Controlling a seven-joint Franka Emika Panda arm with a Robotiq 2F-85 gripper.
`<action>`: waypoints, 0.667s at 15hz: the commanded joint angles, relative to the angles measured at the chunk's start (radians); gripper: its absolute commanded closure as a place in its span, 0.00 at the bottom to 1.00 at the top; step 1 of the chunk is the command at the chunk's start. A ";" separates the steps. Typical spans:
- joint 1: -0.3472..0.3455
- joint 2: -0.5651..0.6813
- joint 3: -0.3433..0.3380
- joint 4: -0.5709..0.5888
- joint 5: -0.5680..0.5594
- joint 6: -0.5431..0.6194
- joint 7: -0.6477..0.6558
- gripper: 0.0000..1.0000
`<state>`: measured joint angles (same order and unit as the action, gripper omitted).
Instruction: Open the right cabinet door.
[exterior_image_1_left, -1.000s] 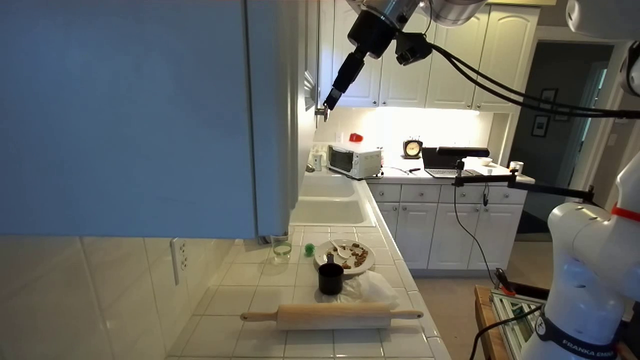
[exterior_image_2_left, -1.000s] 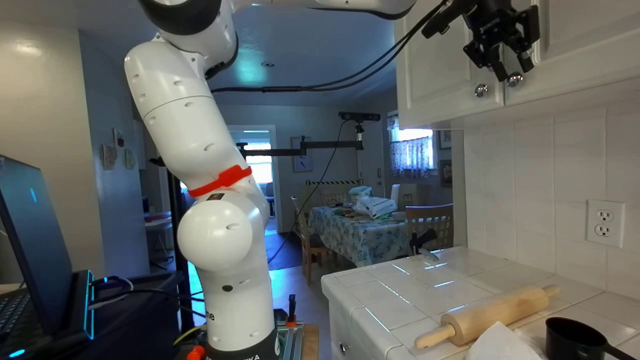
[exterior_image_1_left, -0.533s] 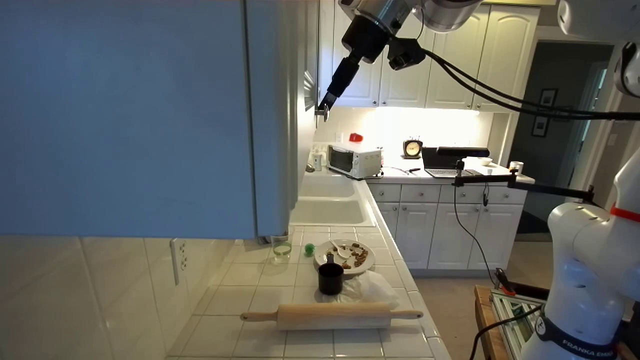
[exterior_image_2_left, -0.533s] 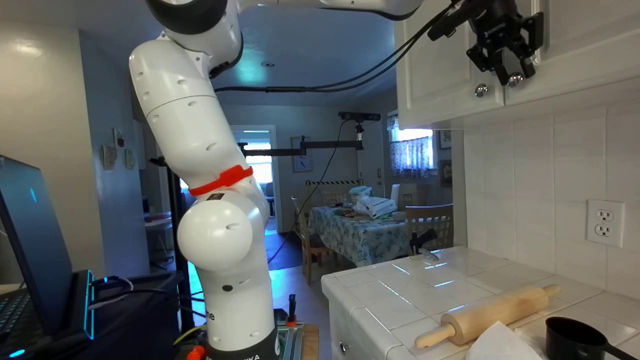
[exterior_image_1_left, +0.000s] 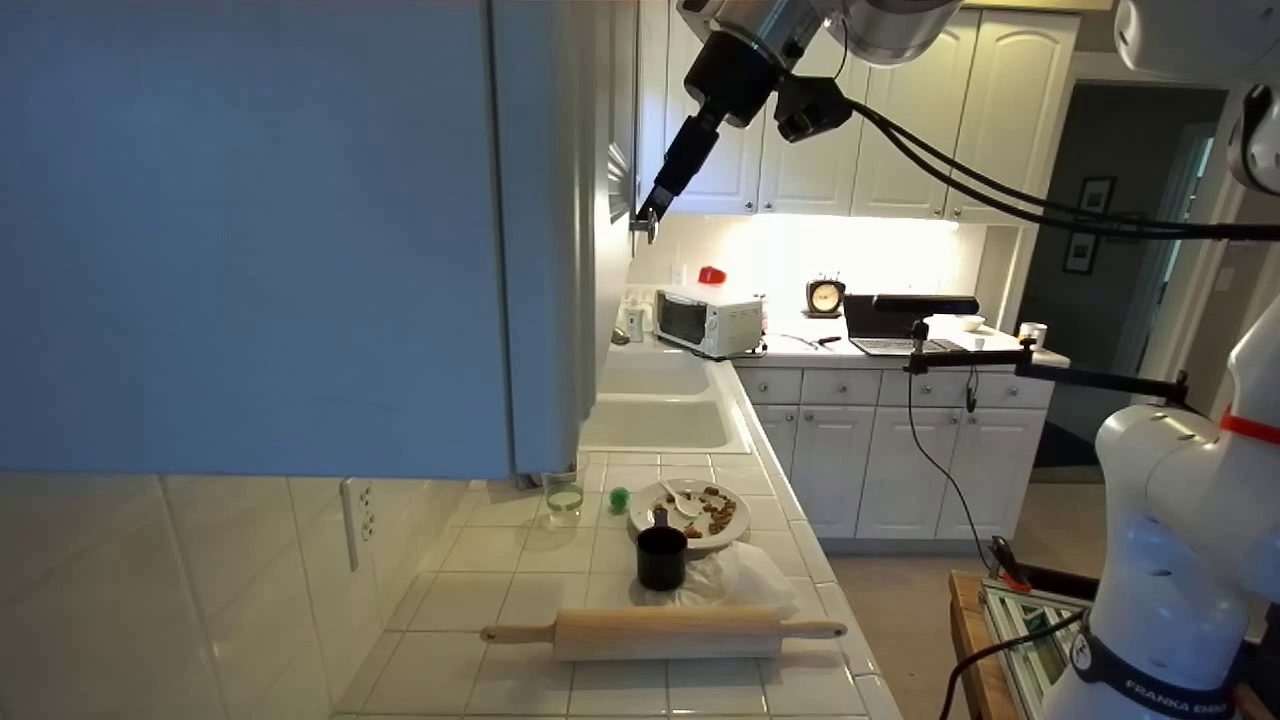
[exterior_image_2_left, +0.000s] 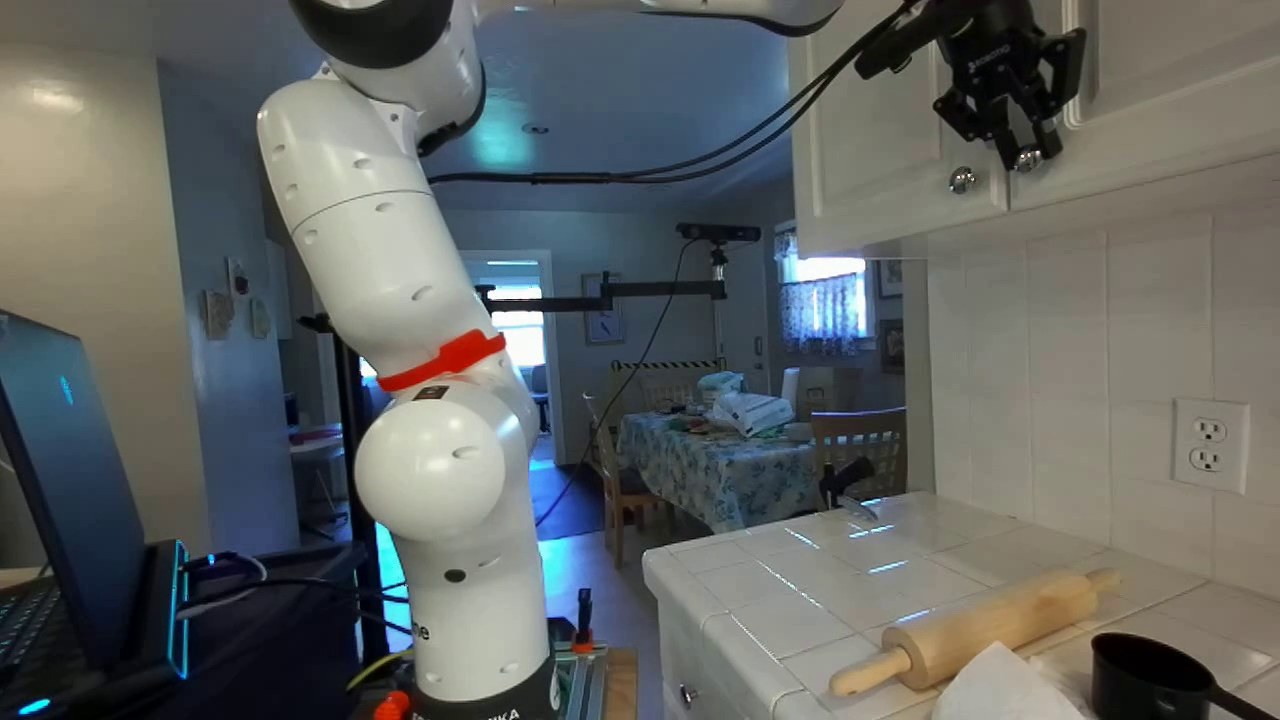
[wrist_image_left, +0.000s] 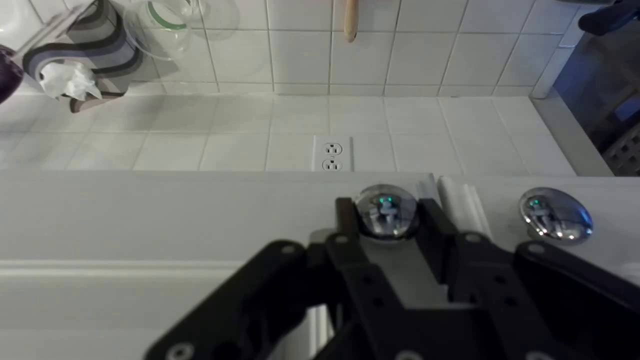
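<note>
Pinching knob (wrist_image_left: 386, 211) on right door (wrist_image_left: 175, 225)

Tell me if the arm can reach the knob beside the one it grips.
Probably not until it lets go: the pincer is clamped on the right cabinet door's knob. Otherwise, nothing visible blocks the neighboring knob.

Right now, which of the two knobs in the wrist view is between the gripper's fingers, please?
The knob on the right cabinet door, the left one in the wrist view: the gripper has a finger on either side. The other knob stands free.
</note>
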<state>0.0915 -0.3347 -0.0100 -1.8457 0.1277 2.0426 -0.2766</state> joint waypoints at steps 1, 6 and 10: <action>0.010 0.021 -0.005 0.029 0.016 -0.015 -0.032 0.90; 0.018 -0.014 0.002 0.003 -0.025 -0.053 -0.119 0.90; 0.021 -0.053 0.011 -0.028 -0.068 -0.068 -0.157 0.90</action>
<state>0.0949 -0.3433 -0.0029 -1.8460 0.0898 2.0234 -0.3600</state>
